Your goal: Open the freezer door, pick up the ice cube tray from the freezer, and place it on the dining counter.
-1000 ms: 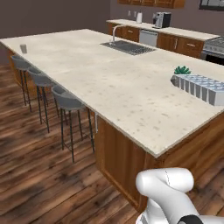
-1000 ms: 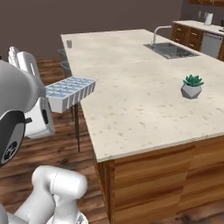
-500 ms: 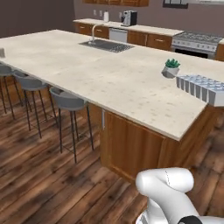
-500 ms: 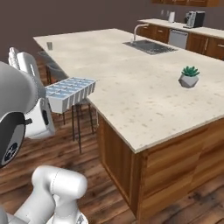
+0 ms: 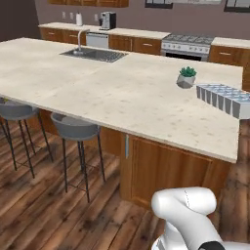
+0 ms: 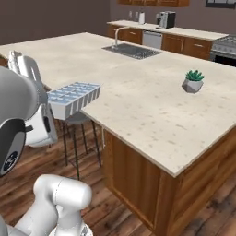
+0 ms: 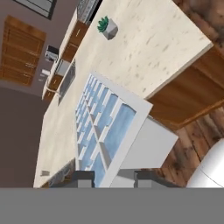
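Observation:
The ice cube tray (image 7: 105,127) is pale blue-white with two rows of square cells, and my gripper (image 7: 111,177) is shut on its near end. It hangs in the air at about counter height. In the right base view the ice cube tray (image 6: 73,97) is just left of the dining counter's near edge (image 6: 152,106). In the left base view the ice cube tray (image 5: 224,96) shows at the right edge, in front of the beige speckled dining counter (image 5: 122,97). The freezer and its door are out of view.
A small potted plant (image 5: 186,77) stands on the island near its right end, and a steel sink (image 5: 95,54) is set in at the far side. Grey bar stools (image 5: 75,129) line the near left side. Wall counters with a stove (image 5: 188,46) run behind. The floor is wood.
The whole picture has swung, so the base has turned: the island now lies more squarely ahead with its corner closer. The tray stays in my shut gripper.

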